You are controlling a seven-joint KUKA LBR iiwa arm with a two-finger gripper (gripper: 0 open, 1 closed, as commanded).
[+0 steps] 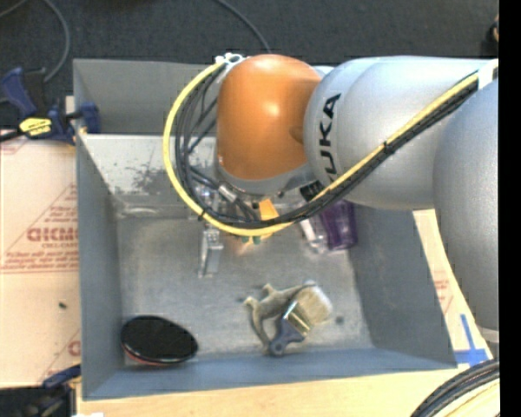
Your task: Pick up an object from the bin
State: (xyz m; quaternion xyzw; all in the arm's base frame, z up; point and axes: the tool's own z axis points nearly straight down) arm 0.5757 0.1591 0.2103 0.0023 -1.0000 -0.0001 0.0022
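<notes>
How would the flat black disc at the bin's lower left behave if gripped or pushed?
The black disc lies flat and looks rigid, so it probably would not flop or roll. Its low profile likely leaves little edge to grip. Its smooth top suggests it may slide on the bin floor when pushed.

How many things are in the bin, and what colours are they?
Black: 1, the round disc at the lower left.
Purple: 1, the see-through piece, partly under the arm.
Olive: 1, the bent thing in the small heap.
Tan: 1, the brush-like thing beside it, seemingly with a blue-grey handle.
Total: 4 that I can see; the arm may hide more.
</notes>
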